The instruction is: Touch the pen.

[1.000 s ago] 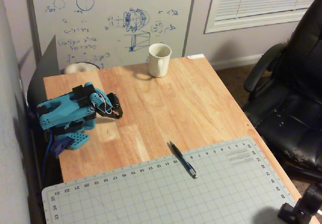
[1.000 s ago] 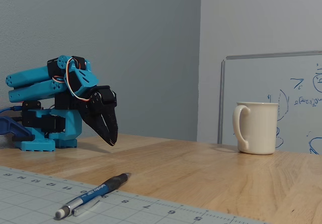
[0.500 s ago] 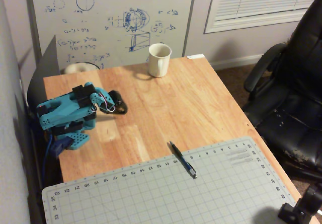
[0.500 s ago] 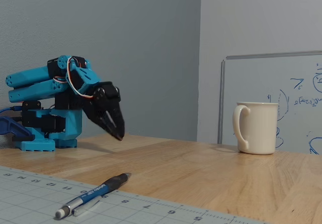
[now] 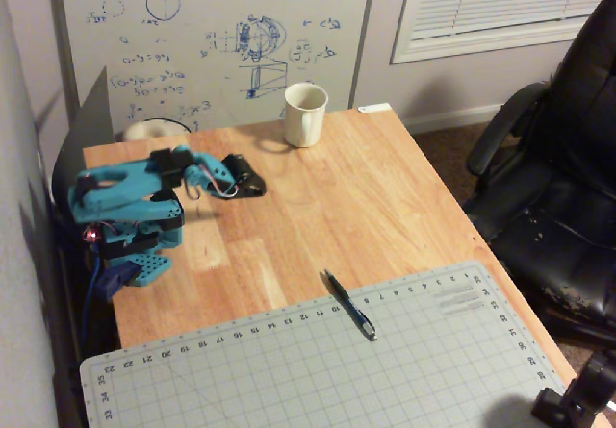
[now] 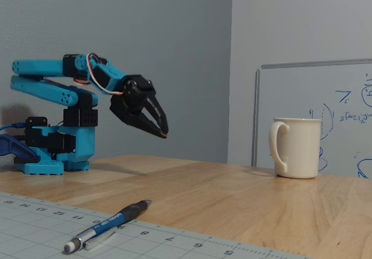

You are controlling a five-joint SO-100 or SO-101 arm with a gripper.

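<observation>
Not near pen, mug well apart.

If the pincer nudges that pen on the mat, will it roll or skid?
The pen looks slim and round, so a sideways nudge would probably roll it. Its clip seems to rest against the cutting mat, which may stop that. It looks light, so it likely skids easily.
</observation>
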